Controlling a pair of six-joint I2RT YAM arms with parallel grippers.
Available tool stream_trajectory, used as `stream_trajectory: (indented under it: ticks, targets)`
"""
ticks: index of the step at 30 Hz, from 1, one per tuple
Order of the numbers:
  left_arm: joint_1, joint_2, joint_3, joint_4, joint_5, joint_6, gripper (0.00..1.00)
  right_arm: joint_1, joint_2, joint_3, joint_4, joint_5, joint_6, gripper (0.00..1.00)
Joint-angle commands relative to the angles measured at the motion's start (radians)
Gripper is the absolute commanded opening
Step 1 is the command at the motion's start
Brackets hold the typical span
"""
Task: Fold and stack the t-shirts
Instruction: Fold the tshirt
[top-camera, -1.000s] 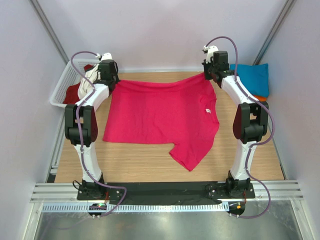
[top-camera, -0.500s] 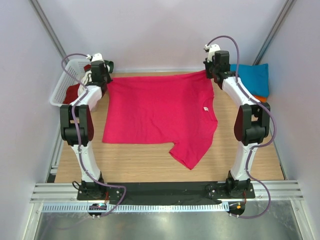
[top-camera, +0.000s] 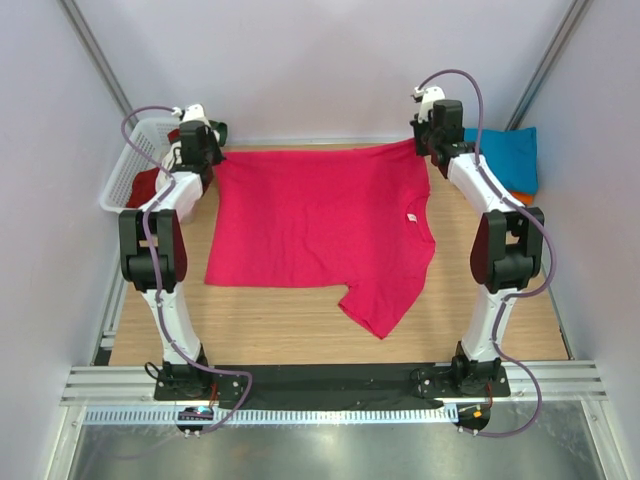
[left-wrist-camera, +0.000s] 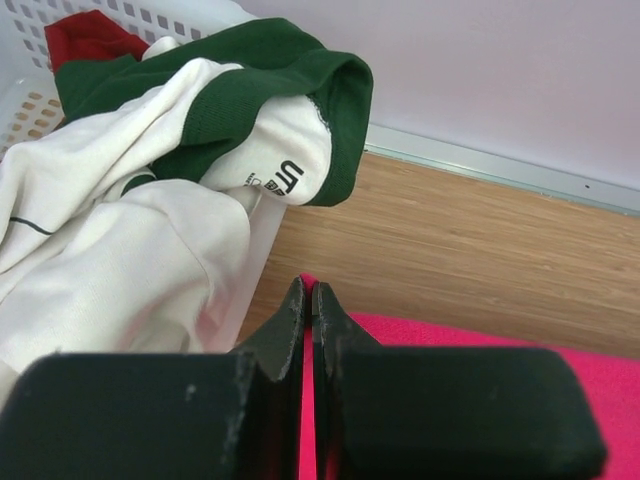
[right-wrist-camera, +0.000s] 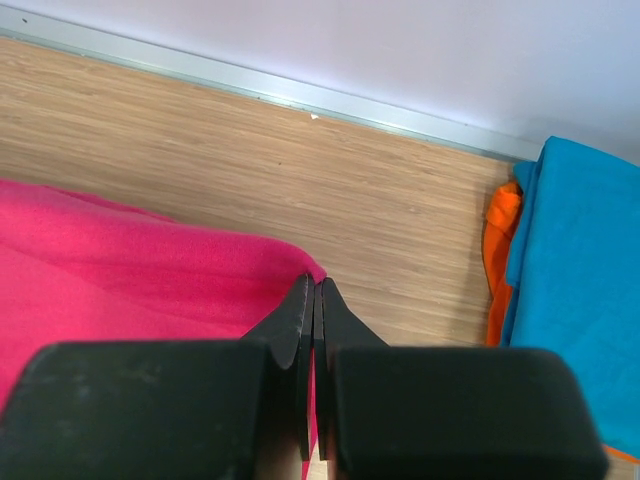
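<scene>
Top external view is showing the magenta t-shirt (top-camera: 320, 225) lying spread mid-worktop (top-camera: 270, 320). Left gripper (left-wrist-camera: 307, 300) and right gripper (right-wrist-camera: 312, 295) are pinching its far edge, jaws closed on cloth. Judging: spreading step. The next move is calling for laying it flat before folding.

We see a white plastic lattice basket (top-camera: 117, 172) just to the left of the left gripper (top-camera: 213, 160), at the far left edge of the wooden worktop (top-camera: 280, 322). Beyond it and the right gripper (top-camera: 420, 150), bare wood reaches a pale metal strip (right-wrist-camera: 250, 86) at the foot of the lilac wall (top-camera: 320, 70). Well behind both grippers, along the near edge, we find a black plate (top-camera: 330, 385), a slotted white duct (top-camera: 330, 415) and sheet metal (top-camera: 330, 452).
</scene>
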Motion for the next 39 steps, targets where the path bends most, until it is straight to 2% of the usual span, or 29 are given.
stream_trajectory:
  ticks: [1, 10, 15, 26, 38, 39]
  targets:
    - [0.008, -0.035, -0.026, 0.069, 0.027, 0.022, 0.00, -0.010, -0.082, -0.014, 0.023, 0.016, 0.018, 0.01]
    - [0.008, -0.144, -0.204, 0.128, 0.115, 0.106, 0.00, -0.013, -0.189, -0.161, 0.009, -0.010, 0.015, 0.01]
    - [0.043, -0.171, -0.247, 0.136, 0.151, 0.126, 0.00, -0.024, -0.228, -0.223, 0.000, -0.016, 0.024, 0.01]
    - [0.047, -0.256, -0.414, 0.171, 0.194, 0.171, 0.00, -0.024, -0.288, -0.368, -0.034, -0.040, 0.064, 0.01]
    - [0.048, -0.312, -0.539, 0.165, 0.200, 0.225, 0.00, -0.025, -0.305, -0.447, -0.098, -0.044, 0.090, 0.01]
    - [0.047, -0.315, -0.536, 0.153, 0.197, 0.229, 0.02, -0.025, -0.306, -0.447, -0.109, -0.048, 0.091, 0.04]
